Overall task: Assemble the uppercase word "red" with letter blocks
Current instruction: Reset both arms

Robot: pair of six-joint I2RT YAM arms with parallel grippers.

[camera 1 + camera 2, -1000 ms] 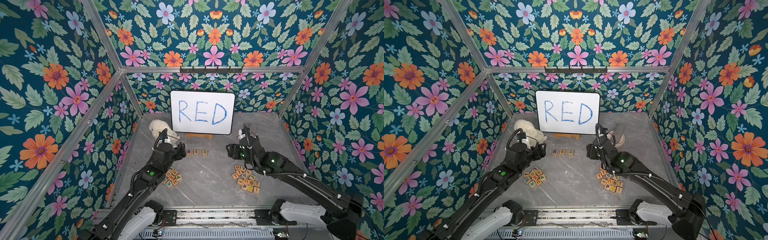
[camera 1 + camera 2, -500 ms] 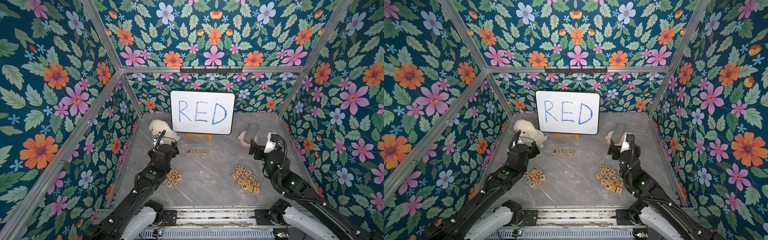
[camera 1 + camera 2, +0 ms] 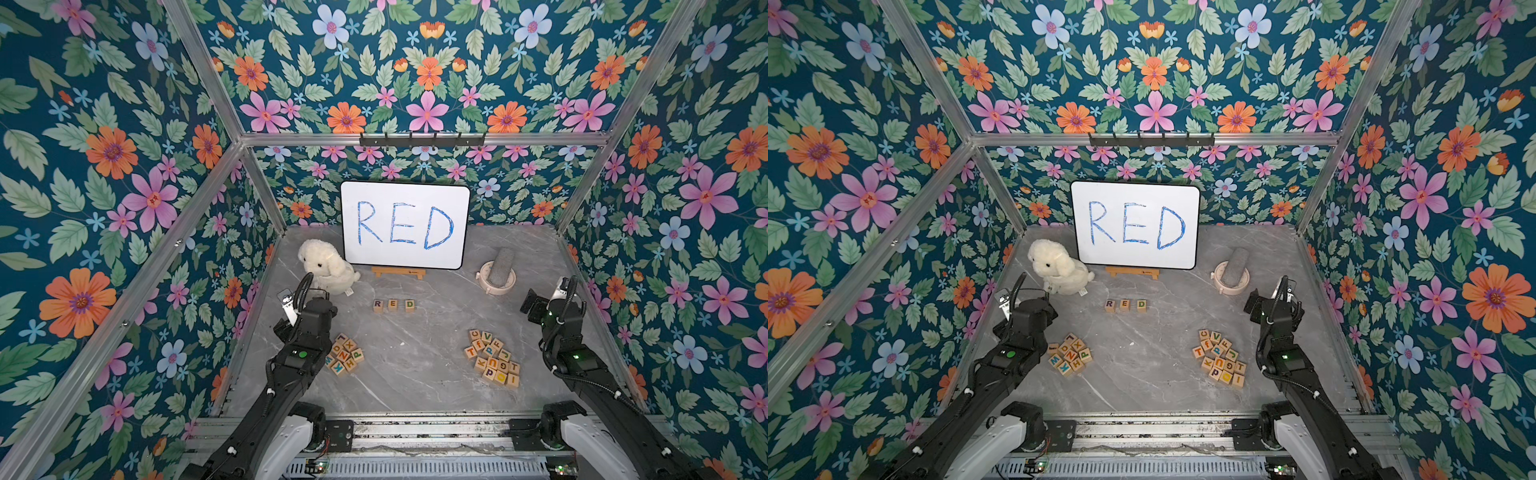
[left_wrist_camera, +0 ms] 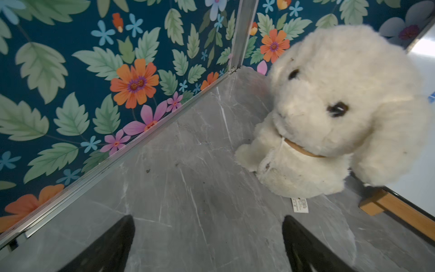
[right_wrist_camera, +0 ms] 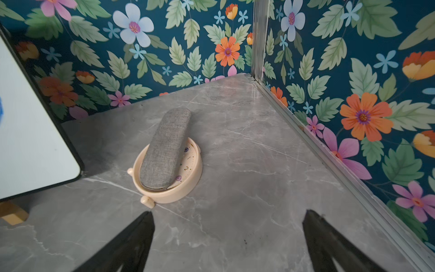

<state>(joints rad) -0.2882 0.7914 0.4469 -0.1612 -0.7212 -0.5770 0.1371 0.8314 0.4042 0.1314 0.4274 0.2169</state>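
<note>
Three letter blocks stand in a row at mid-table in both top views: purple R (image 3: pixel 378 305), orange-brown E (image 3: pixel 393 305) and green D (image 3: pixel 410 305), close together and facing the front. My left gripper (image 4: pixel 208 217) is open over bare table left of the row, beside the plush dog, with nothing between its fingers. Far right of the row, near the right wall, my right gripper (image 5: pixel 229 213) is open too and holds nothing. In a top view the left gripper (image 3: pixel 321 302) and right gripper (image 3: pixel 530 305) both stand well apart from the row.
Loose letter blocks lie in a left pile (image 3: pixel 345 353) and a right pile (image 3: pixel 492 357). A white plush dog (image 3: pixel 324 266), a whiteboard (image 3: pixel 405 224) reading RED on a wooden stand (image 3: pixel 399 272), and a cream clock (image 3: pixel 486 284) under a grey case (image 3: pixel 500 266) line the back.
Both arms have drawn back from the block row, the left toward the left wall, the right swinging far right. Both grippers have opened wider. The row has not moved.
</note>
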